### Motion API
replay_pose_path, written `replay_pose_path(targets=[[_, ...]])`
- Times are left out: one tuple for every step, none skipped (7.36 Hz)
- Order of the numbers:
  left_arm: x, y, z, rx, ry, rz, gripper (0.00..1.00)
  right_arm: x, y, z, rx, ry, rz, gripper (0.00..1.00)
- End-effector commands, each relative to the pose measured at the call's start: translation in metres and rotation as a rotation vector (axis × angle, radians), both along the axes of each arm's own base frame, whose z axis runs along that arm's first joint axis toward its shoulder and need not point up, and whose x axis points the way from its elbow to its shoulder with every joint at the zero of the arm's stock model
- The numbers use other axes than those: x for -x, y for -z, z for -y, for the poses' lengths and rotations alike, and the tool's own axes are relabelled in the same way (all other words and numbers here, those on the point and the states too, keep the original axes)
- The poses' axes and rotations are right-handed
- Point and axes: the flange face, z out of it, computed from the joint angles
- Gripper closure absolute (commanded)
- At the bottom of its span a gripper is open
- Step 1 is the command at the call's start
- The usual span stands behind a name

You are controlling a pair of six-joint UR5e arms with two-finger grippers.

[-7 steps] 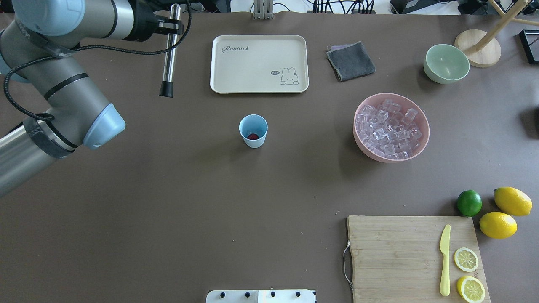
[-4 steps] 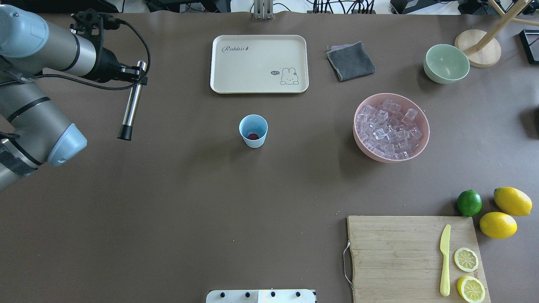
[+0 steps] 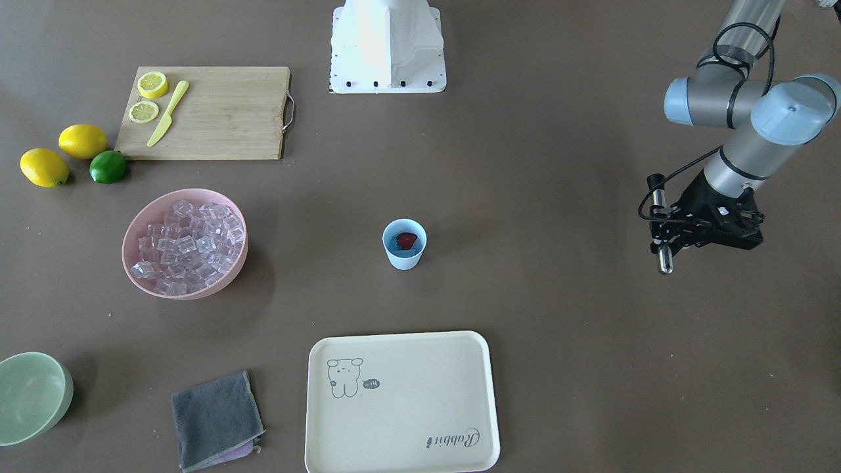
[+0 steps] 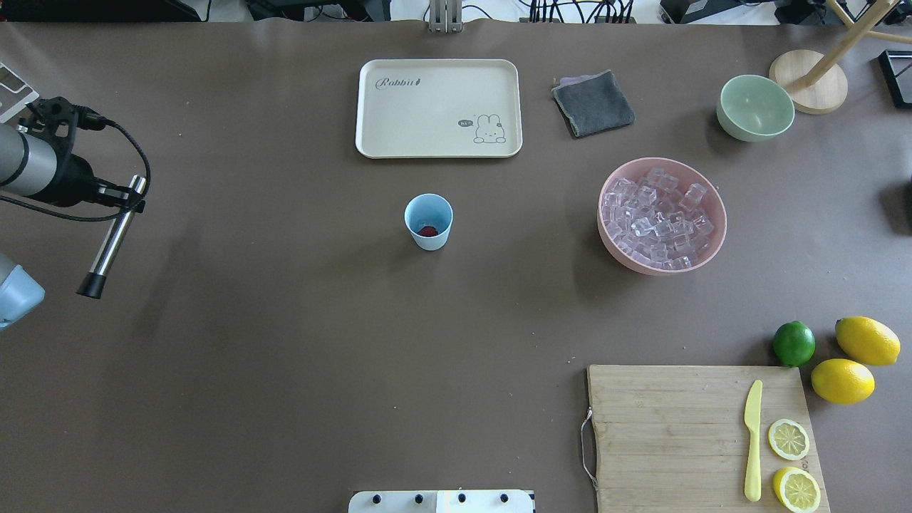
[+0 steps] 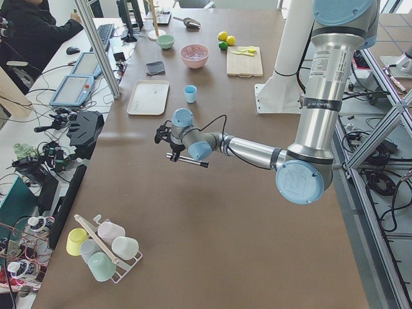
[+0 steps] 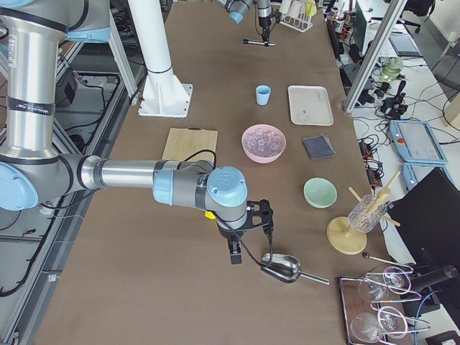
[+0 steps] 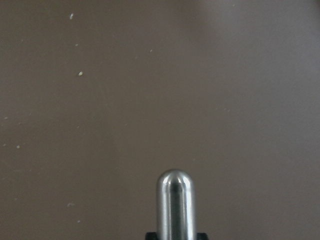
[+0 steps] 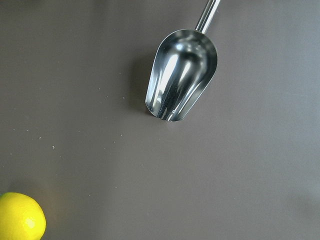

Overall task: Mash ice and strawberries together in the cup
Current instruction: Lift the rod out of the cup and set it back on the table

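Cup (image 4: 428, 221) upright; muddler (image 4: 110, 242) in left gripper (image 4: 127, 197)

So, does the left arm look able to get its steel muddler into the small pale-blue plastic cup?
Probably yes: only bare table separates the muddler in the left gripper from the cup, whose open mouth shows just a strawberry inside.
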Motion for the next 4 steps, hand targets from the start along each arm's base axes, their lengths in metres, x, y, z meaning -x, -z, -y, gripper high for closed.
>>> replay_pose_path(targets=[[0.059, -0.053, -0.015, -0.043, -0.02, 0.071, 0.72, 0.0, 0.0, 0.0, 0.0, 0.0, 0.0, 0.0], [0.075, -0.09, -0.038, -0.036, -0.019, 0.08, 0.71, 0.0, -0.001, 0.0, 0.001, 0.0, 0.0, 0.0], [0.088, -0.119, -0.056, -0.013, -0.003, 0.085, 0.7, 0.0, -0.002, 0.0, 0.004, 0.0, 0.0, 0.0], [0.096, -0.137, -0.068, 0.022, 0.009, 0.093, 0.69, 0.0, -0.004, -0.001, 0.01, -0.001, 0.001, 0.0]])
